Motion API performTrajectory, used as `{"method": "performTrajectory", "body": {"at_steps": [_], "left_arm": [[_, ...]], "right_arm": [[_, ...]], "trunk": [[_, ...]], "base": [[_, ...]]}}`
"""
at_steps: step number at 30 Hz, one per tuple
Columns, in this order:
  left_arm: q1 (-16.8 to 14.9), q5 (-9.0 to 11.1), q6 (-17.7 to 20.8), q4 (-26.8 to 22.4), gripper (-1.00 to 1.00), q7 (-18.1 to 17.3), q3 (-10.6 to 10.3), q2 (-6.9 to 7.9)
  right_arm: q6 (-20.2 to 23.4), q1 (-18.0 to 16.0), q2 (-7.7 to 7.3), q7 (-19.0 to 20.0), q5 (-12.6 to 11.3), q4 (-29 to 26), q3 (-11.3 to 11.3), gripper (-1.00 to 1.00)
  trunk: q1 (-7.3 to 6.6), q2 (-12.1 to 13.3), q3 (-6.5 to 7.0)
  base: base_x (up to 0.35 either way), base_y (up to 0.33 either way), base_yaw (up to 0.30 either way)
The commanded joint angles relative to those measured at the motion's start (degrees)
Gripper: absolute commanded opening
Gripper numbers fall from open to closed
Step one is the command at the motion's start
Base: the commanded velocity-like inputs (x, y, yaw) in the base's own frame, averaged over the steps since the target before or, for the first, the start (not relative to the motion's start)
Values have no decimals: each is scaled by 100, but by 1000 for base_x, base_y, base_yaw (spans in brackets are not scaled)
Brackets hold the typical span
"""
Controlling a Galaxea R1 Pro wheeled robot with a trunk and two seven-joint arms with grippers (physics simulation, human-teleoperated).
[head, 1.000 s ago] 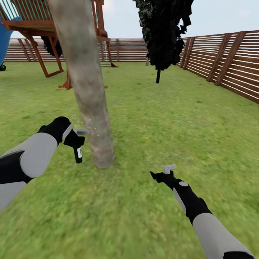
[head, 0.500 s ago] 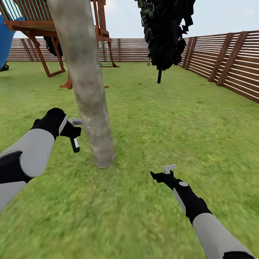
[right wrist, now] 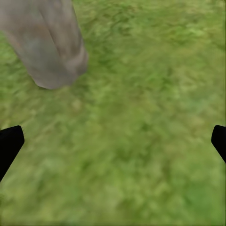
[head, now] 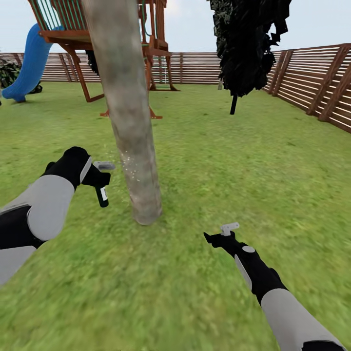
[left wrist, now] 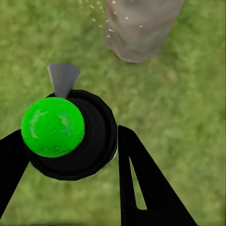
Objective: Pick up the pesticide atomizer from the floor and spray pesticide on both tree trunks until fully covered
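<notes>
Left gripper (head: 99, 176): clamped on the pesticide atomizer (head: 102, 194), one black finger (left wrist: 141, 188) on each side of its round black body. Item held above the lawn (head: 204, 146), at the left of the scene, just left of the tree trunk (head: 130, 117). Long axis near vertical, slightly tilted; black bottle with white patch hangs below the grip; grey nozzle (head: 104, 165) at the top points right, at the trunk. Green cap (left wrist: 52, 126) seen from above in the left wrist view. Pale specks (head: 127, 163) sit on the bark beside the nozzle.

Right gripper (head: 225, 233): fingers spread wide, holding nothing, low over the grass at the near right, well apart from the trunk.

Surroundings: black conifer (head: 249, 44) far right of centre; wooden play tower (head: 92, 34) with blue slide (head: 29, 63) far left; slatted fence (head: 312, 83) along the back and right.
</notes>
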Motion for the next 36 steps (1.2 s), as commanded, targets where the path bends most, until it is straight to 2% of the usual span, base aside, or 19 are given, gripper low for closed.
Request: {"method": "performTrajectory", "body": {"at_steps": [1, 8, 22, 27, 32, 36], "left_arm": [[-6, -61, 16, -4, -100, -38, 45, -6], [-6, -61, 16, -1, -100, -38, 35, -12], [2, -61, 8, 13, -100, -38, 20, -7], [9, -67, 1, 47, -100, -32, 7, -6], [743, -55, -60, 0, -100, -28, 17, -13], [874, -59, -191, -4, -100, -20, 20, -13]], "right_arm": [[30, 0, -4, 10, 21, -12, 8, 100], [30, 0, -4, 10, 21, -12, 8, 100], [30, 0, -4, 10, 21, -12, 8, 100], [30, 0, -4, 10, 21, -12, 8, 100], [30, 0, -4, 10, 21, -12, 8, 100], [30, 0, -4, 10, 21, -4, 8, 100]], "trunk": [[-1, -2, 1], [-1, -2, 43], [-1, -2, 46], [-1, -2, 46], [-1, -2, 46], [-1, -2, 46]], "base": [[0, -272, 217], [0, -272, 166], [0, -274, 11], [27, -274, 200], [119, -192, 275], [225, -164, 204]]}}
